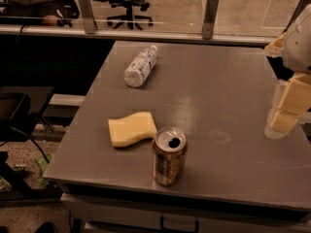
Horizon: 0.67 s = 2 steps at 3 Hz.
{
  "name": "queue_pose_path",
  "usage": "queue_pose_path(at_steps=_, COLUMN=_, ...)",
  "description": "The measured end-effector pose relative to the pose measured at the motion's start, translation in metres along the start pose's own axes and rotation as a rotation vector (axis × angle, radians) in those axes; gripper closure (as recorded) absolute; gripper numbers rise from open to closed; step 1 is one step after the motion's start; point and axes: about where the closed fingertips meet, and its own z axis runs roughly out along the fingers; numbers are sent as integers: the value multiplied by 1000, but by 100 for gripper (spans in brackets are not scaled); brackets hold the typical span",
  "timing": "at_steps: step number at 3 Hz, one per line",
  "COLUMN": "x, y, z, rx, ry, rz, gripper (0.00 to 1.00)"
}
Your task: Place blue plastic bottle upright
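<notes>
Your grey tabletop [218, 81] carries three items. All positions below are taken from the brown drink can [169, 157]. Your pincer [284, 115] hangs at the right border of the view, well to the right of the can and a little behind it, above the tabletop's right side. It is fully open. The blue plastic bottle [140, 66] lies on its side well behind the can and slightly to its left, with its white cap [153, 48] pointing toward the far edge. It is well apart from the pincer. A yellow sponge [131, 129] lies flat just beside the can, to its left and slightly behind; contact between them cannot be confirmed. The can itself stands upright near the front edge, its top opened
</notes>
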Motion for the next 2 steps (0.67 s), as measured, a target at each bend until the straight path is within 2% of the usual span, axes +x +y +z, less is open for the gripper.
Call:
queue_pose_path(at_steps=1, x=0, y=0, z=0, rx=0, ry=0, rz=0, gripper=0)
queue_pose_path(at_steps=2, x=-11, y=-10, z=3, rx=-1, ry=-17, rz=-22, gripper=0)
